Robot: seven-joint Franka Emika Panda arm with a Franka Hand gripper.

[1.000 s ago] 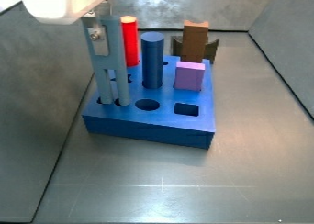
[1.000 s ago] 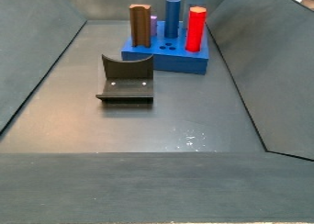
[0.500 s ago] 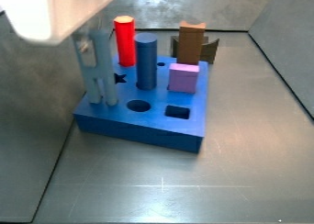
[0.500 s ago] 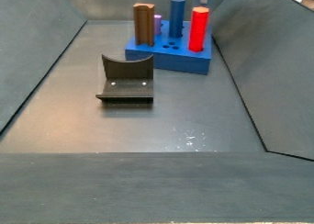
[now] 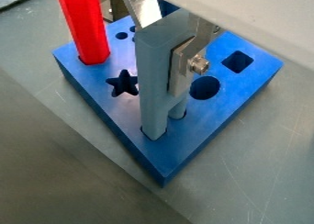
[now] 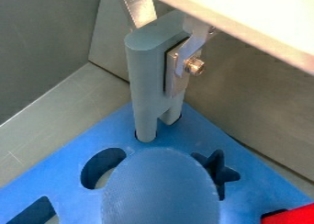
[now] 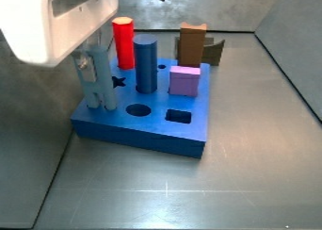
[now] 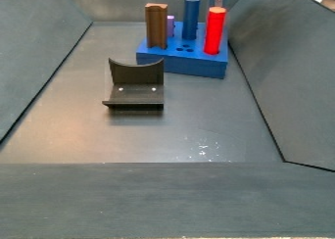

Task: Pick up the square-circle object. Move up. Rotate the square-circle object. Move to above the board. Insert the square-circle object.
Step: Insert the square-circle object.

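- Gripper [image 7: 96, 75]: at the board's left edge in a side view. Its silver fingers [image 5: 185, 61] are clamped on the grey peg [image 7: 98, 94], the square-circle piece.
- Grey peg: upright, with its foot already down in a hole near the board's corner in a wrist view [image 5: 157, 95]. How deep it sits cannot be told.
- Board [image 7: 132, 139]: it has slid and turned a little over the last second, and both side views show it displaced. My read is that the peg is dragging the board sideways rather than seating cleanly. The insertion may be binding, and the board could keep skidding.
- Red peg [image 7: 124, 43] and star hole [image 7: 119, 81]: just beside the grey peg, and they ride along with the board.
- Blue cylinder [image 7: 147, 64], round hole [image 7: 137, 110] and square hole [image 7: 179, 114]: the first two mid-board, the square hole near the front right corner, with both holes empty.
- Pink block [image 7: 186, 80] and brown block [image 7: 193, 42]: seated on the right half.
- Fixture [image 8: 133, 84]: stands on the floor apart from the board and plays no part now.
- Judgement: this is the last step, nearly done. What remains is a straight push down, then opening the fingers.
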